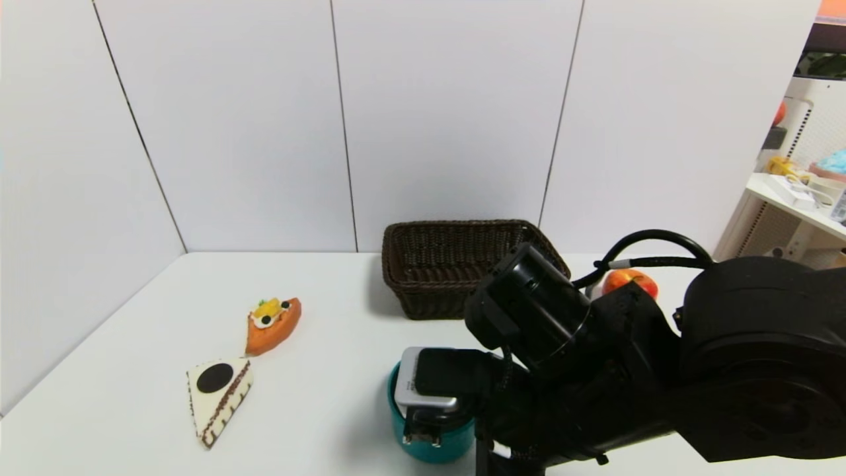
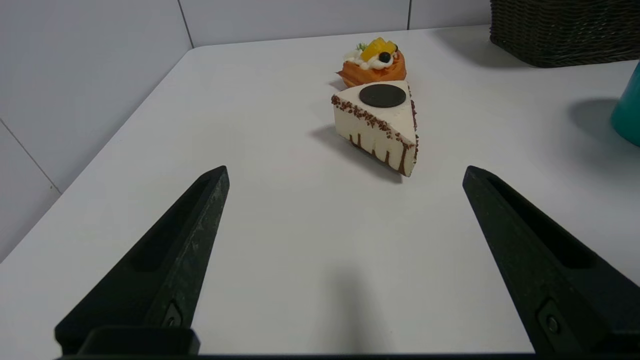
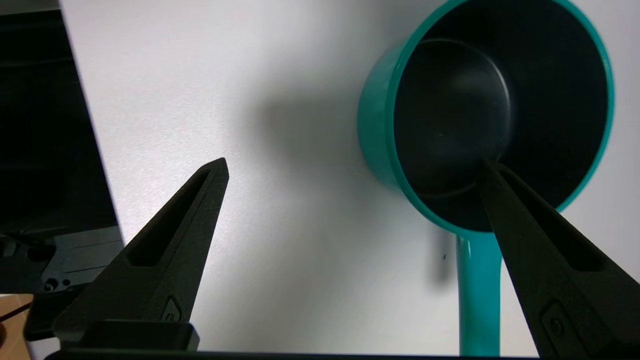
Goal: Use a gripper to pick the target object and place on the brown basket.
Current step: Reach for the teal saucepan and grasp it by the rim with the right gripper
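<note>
- Head view: you see the right arm reaching in low from the right, its wrist block covering most of the teal saucepan (image 1: 433,444), which stands on the white surface (image 1: 317,396) at the near edge. Only the pan's left wall and lower rim show below the arm. The brown basket (image 1: 423,264) stands farther back, near the rear wall, well apart from the pan. A red apple (image 1: 631,281) peeks out behind the arm, to the right of the basket. To the left lie an orange fruit-topped pastry (image 1: 272,324) and a white cake slice (image 1: 218,396), just beside each other.
- Left wrist view: your left gripper (image 2: 345,172) hangs low over bare surface with its two fingers spread wide, holding nothing. The cake slice (image 2: 380,125) lies ahead of it, the pastry (image 2: 374,65) just behind that, the basket's corner (image 2: 565,30) farther off, and a sliver of the pan's wall (image 2: 627,115) at the frame edge.
- Right wrist view: your right gripper (image 3: 352,167) looks down at a slant with fingers wide apart and gripping nothing. One finger (image 3: 540,240) overlaps the pan's dark inside near the handle root; the other is over bare surface beside the pan (image 3: 495,125). The teal handle (image 3: 477,295) runs towards the camera.
</note>
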{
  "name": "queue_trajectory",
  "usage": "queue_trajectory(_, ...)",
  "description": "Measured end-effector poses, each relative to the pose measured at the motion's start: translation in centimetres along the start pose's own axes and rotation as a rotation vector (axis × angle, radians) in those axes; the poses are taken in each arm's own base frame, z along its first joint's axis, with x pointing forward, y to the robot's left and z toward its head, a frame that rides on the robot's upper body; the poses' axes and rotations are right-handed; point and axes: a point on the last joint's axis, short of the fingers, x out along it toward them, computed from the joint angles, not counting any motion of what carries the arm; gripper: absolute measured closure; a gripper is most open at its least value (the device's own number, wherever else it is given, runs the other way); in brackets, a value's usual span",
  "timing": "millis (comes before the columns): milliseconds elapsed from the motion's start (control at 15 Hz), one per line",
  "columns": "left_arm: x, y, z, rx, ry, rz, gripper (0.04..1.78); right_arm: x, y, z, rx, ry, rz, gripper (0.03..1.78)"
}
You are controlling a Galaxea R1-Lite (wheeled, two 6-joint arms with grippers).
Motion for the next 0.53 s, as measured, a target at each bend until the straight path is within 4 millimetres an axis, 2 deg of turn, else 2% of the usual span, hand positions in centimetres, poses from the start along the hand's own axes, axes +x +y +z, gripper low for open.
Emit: queue_trajectory(533, 0.0, 0.0, 0.0, 0.001, 0.000, 0.000, 0.13, 4.3, -1.1, 0.9, 0.011, 0.059, 0.015, 0.11)
